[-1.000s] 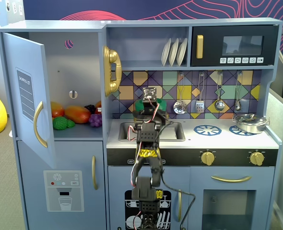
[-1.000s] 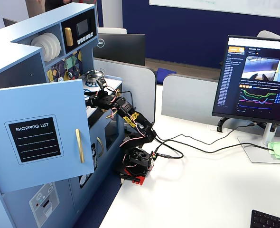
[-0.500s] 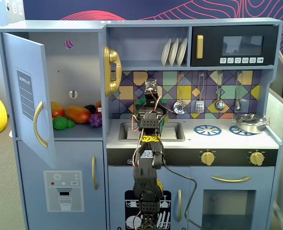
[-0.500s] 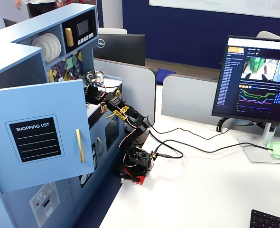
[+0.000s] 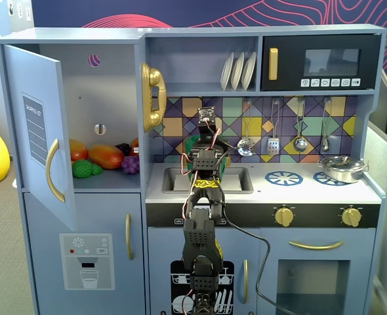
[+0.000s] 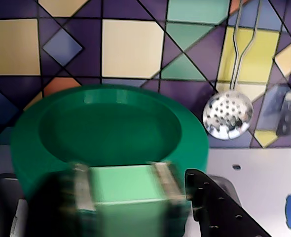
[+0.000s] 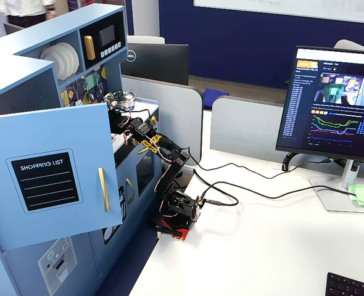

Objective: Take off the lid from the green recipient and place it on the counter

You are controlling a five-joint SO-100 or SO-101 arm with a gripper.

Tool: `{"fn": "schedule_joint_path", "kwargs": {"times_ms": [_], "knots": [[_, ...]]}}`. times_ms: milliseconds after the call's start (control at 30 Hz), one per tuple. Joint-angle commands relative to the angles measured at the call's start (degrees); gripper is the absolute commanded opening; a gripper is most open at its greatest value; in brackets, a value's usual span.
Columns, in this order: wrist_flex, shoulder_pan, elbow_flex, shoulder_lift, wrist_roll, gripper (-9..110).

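Note:
In the wrist view the dark green round recipient [image 6: 111,128] fills the middle, its raised rim towards the tiled wall. My gripper [image 6: 126,190] is shut on the lid's light green block knob [image 6: 126,178], one finger on each side, both blurred. In a fixed view only slivers of the green recipient [image 5: 189,147] show behind the arm, standing at the back of the sink [image 5: 236,178]. I cannot tell whether the lid still rests on it. The pale counter [image 6: 264,173] lies to the right, and it also shows in a fixed view [image 5: 298,191].
A perforated skimmer [image 6: 228,114] and a spatula [image 6: 289,116] hang on the tiled wall to the right. A silver pan [image 5: 341,168] sits on the far right burner. A blue burner ring [image 5: 283,177] lies between sink and pan. The fridge door [image 5: 39,131] stands open.

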Motion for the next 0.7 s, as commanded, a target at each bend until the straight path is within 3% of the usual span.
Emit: {"fn": "schedule_joint_path", "kwargs": {"times_ms": [0, 400, 667], "knots": [[-0.62, -1.05, -3.87, -0.09, -0.7, 0], [-1.05, 0.26, -13.36, -0.09, -3.69, 0], [-0.18, 15.38, -13.62, 1.14, -3.6, 0]]}}
